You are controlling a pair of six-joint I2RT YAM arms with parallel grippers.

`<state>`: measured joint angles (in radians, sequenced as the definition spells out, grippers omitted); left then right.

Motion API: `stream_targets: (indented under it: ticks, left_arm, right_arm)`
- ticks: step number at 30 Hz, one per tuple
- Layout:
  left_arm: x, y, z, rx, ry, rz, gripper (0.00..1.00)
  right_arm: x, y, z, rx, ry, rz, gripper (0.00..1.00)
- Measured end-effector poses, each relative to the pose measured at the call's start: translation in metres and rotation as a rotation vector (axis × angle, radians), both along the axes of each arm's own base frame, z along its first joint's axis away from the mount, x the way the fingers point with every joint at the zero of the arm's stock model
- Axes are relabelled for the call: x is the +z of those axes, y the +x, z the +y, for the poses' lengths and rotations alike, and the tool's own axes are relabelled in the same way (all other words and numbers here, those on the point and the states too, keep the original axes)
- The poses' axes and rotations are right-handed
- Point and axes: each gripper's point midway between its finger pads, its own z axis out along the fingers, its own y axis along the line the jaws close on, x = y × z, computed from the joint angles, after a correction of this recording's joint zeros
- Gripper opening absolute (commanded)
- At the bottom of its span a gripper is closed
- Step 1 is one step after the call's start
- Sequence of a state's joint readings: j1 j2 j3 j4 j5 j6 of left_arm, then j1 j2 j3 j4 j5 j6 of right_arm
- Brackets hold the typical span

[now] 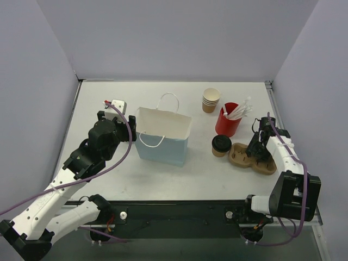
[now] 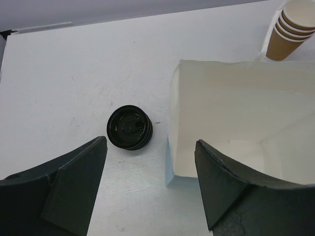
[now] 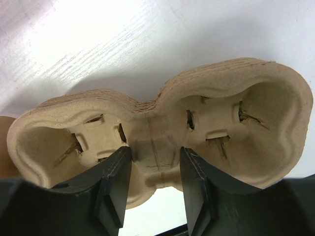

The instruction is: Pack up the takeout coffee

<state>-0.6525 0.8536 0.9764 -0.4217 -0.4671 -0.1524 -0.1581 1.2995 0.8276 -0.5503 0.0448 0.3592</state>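
– So, right claw status?
– The right gripper (image 3: 153,153) sits over the tan moulded-pulp two-cup carrier (image 3: 246,113), straddling its narrow waist. The jaws are part-way in; can't tell if they're pinching it.
– And the coffee?
– The small brown kraft paper cup with the round black lid (image 1: 221,144) stands upright on the white table (image 1: 109,174), just beside the carrier's left end, to the claw's left. The carrier's long axis points roughly at it, so I'd guess a short sideways reach covers it.
– Left arm any use?
– Doubt it. The left gripper (image 2: 150,184) is spread wide, holding nothing, at the far-left side of the white-and-pale-blue paper bag (image 1: 163,151), which stands between it and the cup. The right arm is much nearer.
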Motion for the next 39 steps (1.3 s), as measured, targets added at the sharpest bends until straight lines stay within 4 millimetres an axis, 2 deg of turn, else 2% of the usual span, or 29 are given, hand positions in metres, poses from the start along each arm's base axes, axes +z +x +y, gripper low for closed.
stream_targets:
  ticks: [9,18,22,25,30,32,34,39]
  left_arm:
    - [-0.001,0.0,0.0,0.0,0.001,0.002,0.82]
    - [-0.002,0.001,0.0,0.001,0.004,0.004,0.82]
    - [-0.002,0.001,0.001,0.007,0.006,0.005,0.82]
    - [-0.003,0.0,0.004,0.022,0.017,0.017,0.82]
    - [0.008,-0.002,0.008,0.043,0.0,0.019,0.82]
    - [0.014,-0.003,0.01,0.047,-0.006,0.014,0.82]
    - [0.021,-0.004,0.01,0.049,-0.013,0.006,0.82]
    - [0.044,0.002,0.012,0.066,-0.031,-0.01,0.79]
  right_arm:
    - [0.007,-0.001,-0.001,0.0,-0.008,-0.016,0.4]
    - [0.038,0.005,-0.005,-0.008,-0.036,-0.091,0.37]
    - [0.059,0.003,-0.004,-0.017,-0.037,-0.129,0.37]
    - [0.09,0.003,0.001,-0.023,-0.021,-0.212,0.37]
    - [0.162,0.008,0.02,-0.002,0.051,-0.439,0.36]
    - [0.195,0.008,0.036,0.027,0.099,-0.545,0.36]
    - [0.219,0.008,0.054,0.071,0.145,-0.618,0.36]
    - [0.268,0.004,0.123,0.263,0.328,-0.734,0.36]
